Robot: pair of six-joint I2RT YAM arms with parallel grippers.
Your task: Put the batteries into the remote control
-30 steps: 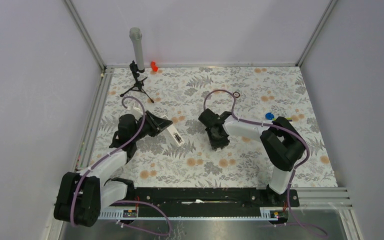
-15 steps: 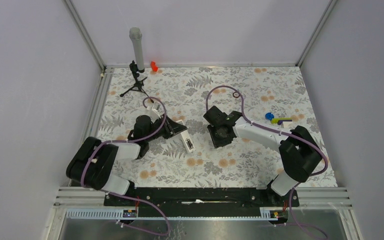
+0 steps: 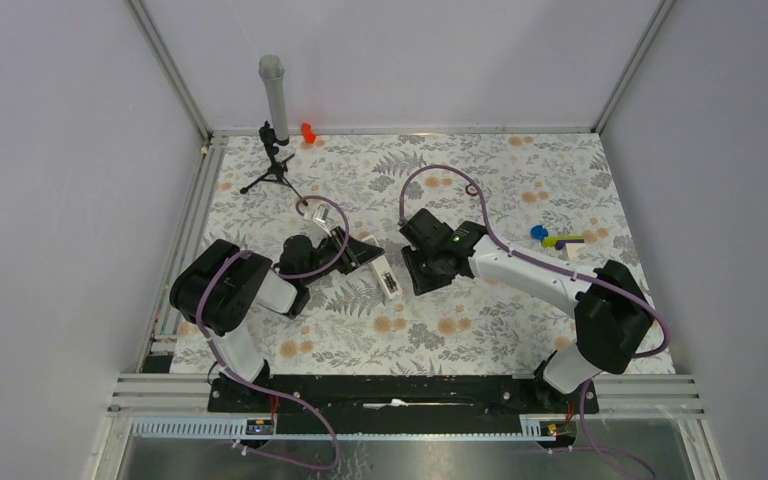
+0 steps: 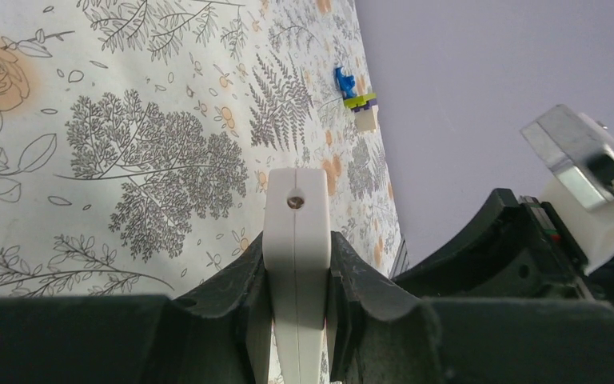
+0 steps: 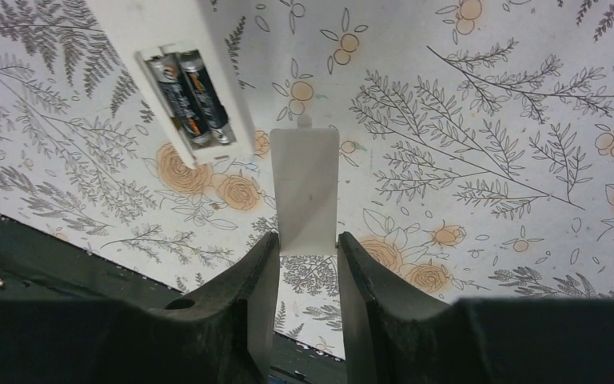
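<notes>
While the left fingers point(image 4: 236, 288) clamp the remote point(image 4: 296, 232) by its long sides, we see its end, marked with a small dark dot, stick out past them above the floral bench point(image 4: 88, 120). In the top view the remote point(image 3: 387, 279) sits near the centre of the frame, slanting down and to the right from the left fingers, between the two arms. The right fingers point(image 5: 248, 296) are closed on a short white strip point(image 5: 305, 188), gripping its near end by both edges. In the right wrist view the remote point(image 5: 168, 32) fills the upper left, its compartment open toward the camera, and both batteries point(image 5: 188, 100) lie in it side by side. The strip's far end is just right of the compartment; we cannot tell whether they touch. A blue-and-yellow toy point(image 3: 552, 238) lies on the bench at centre right, well apart from both sets of fingers.
</notes>
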